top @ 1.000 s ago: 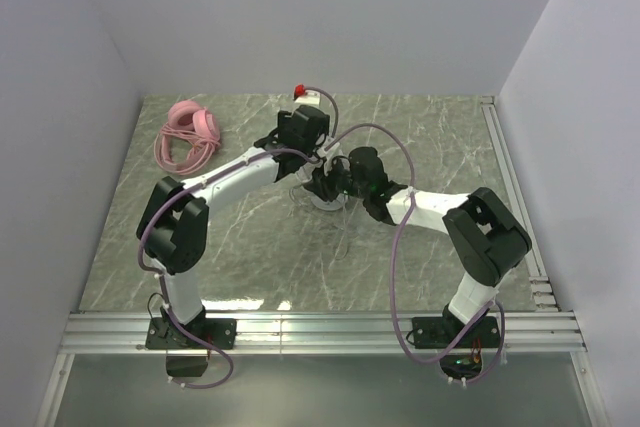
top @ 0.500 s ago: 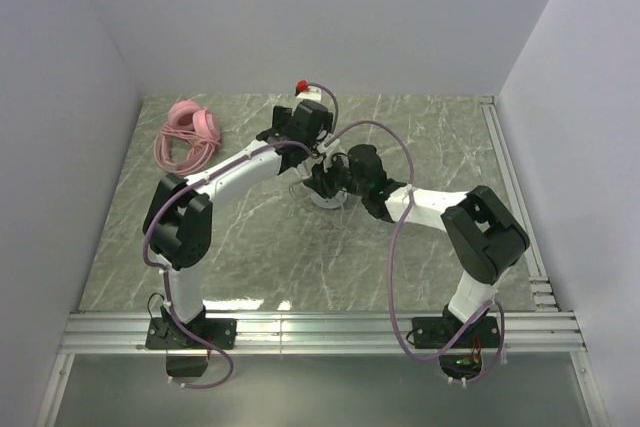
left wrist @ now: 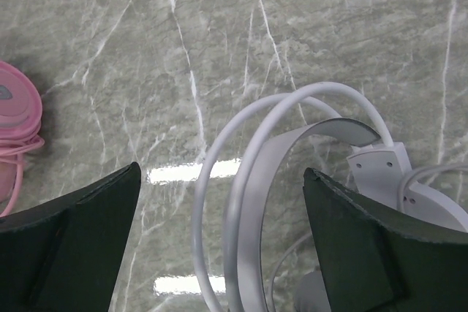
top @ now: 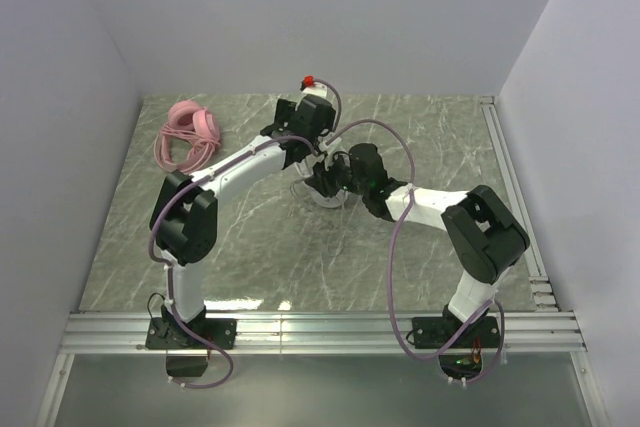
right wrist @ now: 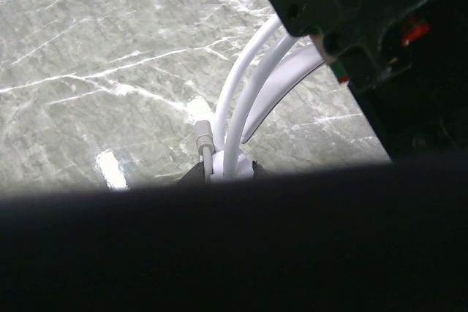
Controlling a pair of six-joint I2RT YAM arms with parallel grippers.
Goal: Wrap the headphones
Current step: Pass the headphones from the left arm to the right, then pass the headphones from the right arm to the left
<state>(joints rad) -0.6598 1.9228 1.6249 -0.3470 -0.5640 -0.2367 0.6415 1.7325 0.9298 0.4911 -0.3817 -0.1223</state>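
The white headphones [top: 328, 199] lie mid-table, their headband [left wrist: 256, 202] arching up. My right gripper [top: 322, 180] is shut on the headset's lower part [right wrist: 238, 166], beside a light cable plug [right wrist: 201, 135]. My left gripper [top: 303, 150] is open and empty; it hangs above the headband, which shows between the wide-apart fingers [left wrist: 80, 246]. A light cable loop [left wrist: 219, 158] runs beside the band. The pink headphones [top: 192, 125] lie at the far left with their pink cable [top: 172, 153] coiled beside them; their edge shows in the left wrist view [left wrist: 14, 118].
The marble-patterned table [top: 420, 137] is walled on three sides. A metal rail [top: 320, 327] runs along the near edge and another [top: 510, 177] along the right side. The arms' purple cables [top: 395, 247] hang over the middle.
My left gripper has moved back and up, away from the white headset, toward the far wall. The right gripper and the headset have stayed in place.
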